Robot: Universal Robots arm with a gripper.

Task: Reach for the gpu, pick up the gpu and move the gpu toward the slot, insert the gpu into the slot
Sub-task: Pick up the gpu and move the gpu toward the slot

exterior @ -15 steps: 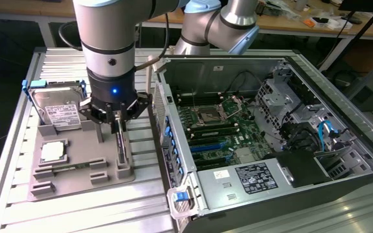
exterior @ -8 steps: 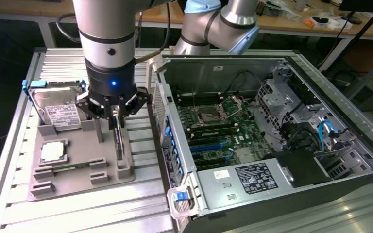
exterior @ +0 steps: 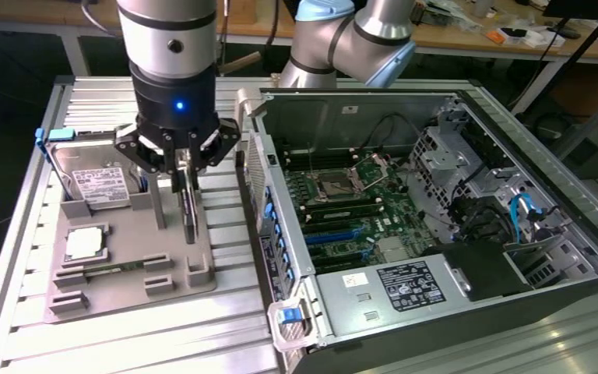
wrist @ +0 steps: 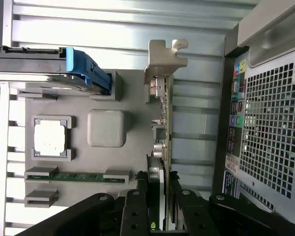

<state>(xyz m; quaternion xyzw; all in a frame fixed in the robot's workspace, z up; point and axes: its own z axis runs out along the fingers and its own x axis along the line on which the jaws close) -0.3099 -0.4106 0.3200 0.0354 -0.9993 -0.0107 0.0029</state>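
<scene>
The gpu [exterior: 189, 216] hangs on edge above the grey fixture tray [exterior: 122, 292], a thin dark card beside the open computer case. In the wrist view the gpu [wrist: 163, 115] runs edge-on away from the fingers, its pale metal bracket [wrist: 166, 55] at the far end. My gripper [exterior: 181, 178] hangs straight above it, and the black fingers [wrist: 136, 204] press on both sides of the card's near end, so the gripper [wrist: 156, 196] is shut on it. The slot [exterior: 328, 234] is a blue strip on the green motherboard inside the case, at the exterior view's right of the card.
On the tray lie a silver hard drive [exterior: 96, 185] with a blue tab [wrist: 86, 69], a square chip [exterior: 85, 243] and a memory stick [wrist: 78, 176]. The case wall [exterior: 268, 210] rises close beside the card; its perforated back panel [wrist: 273, 128] is near. A power supply [exterior: 403, 285] sits in the case.
</scene>
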